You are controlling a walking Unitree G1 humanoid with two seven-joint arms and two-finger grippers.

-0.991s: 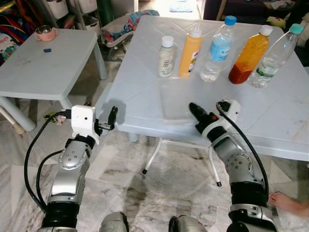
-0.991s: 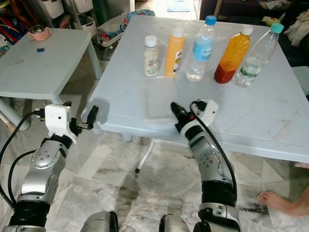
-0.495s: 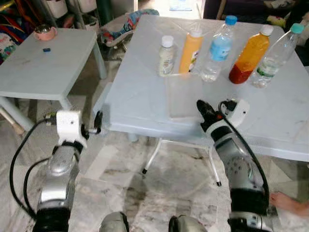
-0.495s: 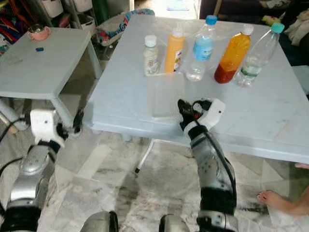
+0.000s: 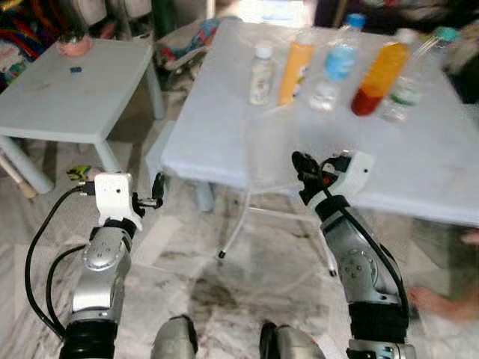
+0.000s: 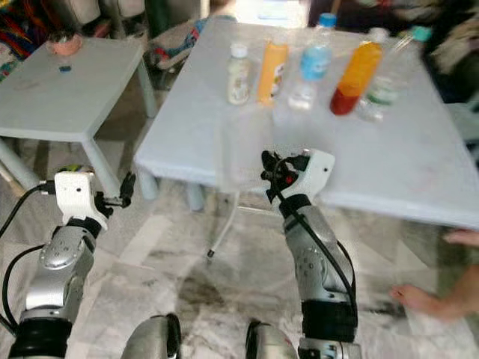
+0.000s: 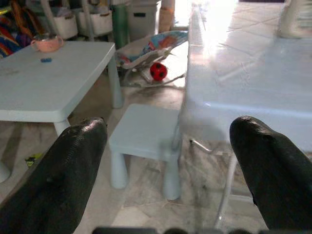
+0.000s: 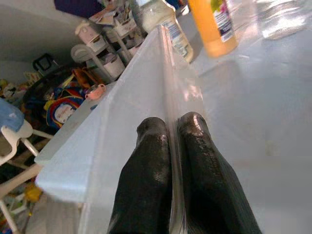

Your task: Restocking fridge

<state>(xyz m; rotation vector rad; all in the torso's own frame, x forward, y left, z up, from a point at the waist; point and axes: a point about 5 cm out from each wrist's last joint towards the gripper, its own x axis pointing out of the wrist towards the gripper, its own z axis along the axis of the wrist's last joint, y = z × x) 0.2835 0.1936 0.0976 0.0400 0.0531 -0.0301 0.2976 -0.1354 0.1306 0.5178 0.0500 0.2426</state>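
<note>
Clear bin, see-through and hard to make out, hanging over the near edge of the big pale table, tilted, its far end about level with the tabletop. Pinched by its thin right side wall between the closed fingers of the right gripper, just inside the table edge; probably gripped at the rim because only the wall is thin enough for the two fingers to clamp. Lined up in a row at the far side of the same table, well apart from the bin: small white bottle, orange squeeze bottle, blue-capped water bottle, orange juice bottle, teal-capped clear bottle, all upright, likely the stock meant for the fridge and perhaps to be carried in the bin. Left gripper low beside the table's left corner, fingers spread wide, holding nothing, likely kept ready to steady the bin. Beyond it, small stool, red ball, and low side table with pink cup. Person's bare foot on the marble floor to the right; risk of the bin slipping or twisting in a one-sided pinch
</note>
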